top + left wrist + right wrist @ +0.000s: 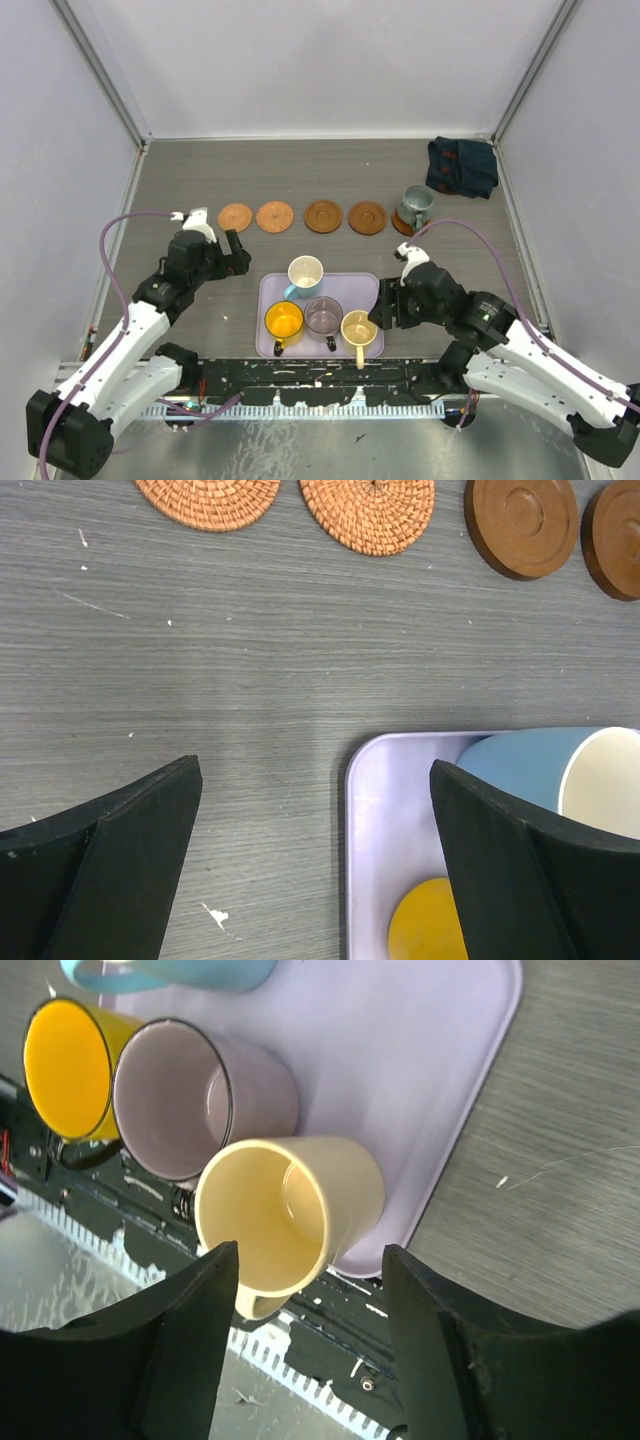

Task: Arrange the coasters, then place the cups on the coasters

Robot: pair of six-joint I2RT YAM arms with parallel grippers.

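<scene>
Grey wood-grain tabletop (180,180), pale walls on three sides. Closest to us, the lilac tray (350,288) sits at the near edge between the arms and carries four cups. The orange-yellow cup (284,321), purplish-grey cup (323,314) and cream-yellow cup (359,328) are packed close in front, with the blue-and-white cup (305,272) behind.

The right end effector (310,1250) hangs at the tray's right side. Its jaws are part open with the cream-yellow cup just ahead of them, and we see no grip. The left end effector (315,770) is spread wide and empty off the tray's far-left corner.

Further out, four bare coasters (323,216) lie in a spaced row. The fifth coaster (403,226), at the right end, carries the grey-green cup (415,205). A dark cloth (462,166) lies in the far right corner.

We judge the cups light, rigid, smooth and chippable, so pinch across the wall at the rim, not the handle. Finger room between the front cups is tight; the cream-yellow one is free on its right. Bare tabletop between tray and row leaves carrying room.
</scene>
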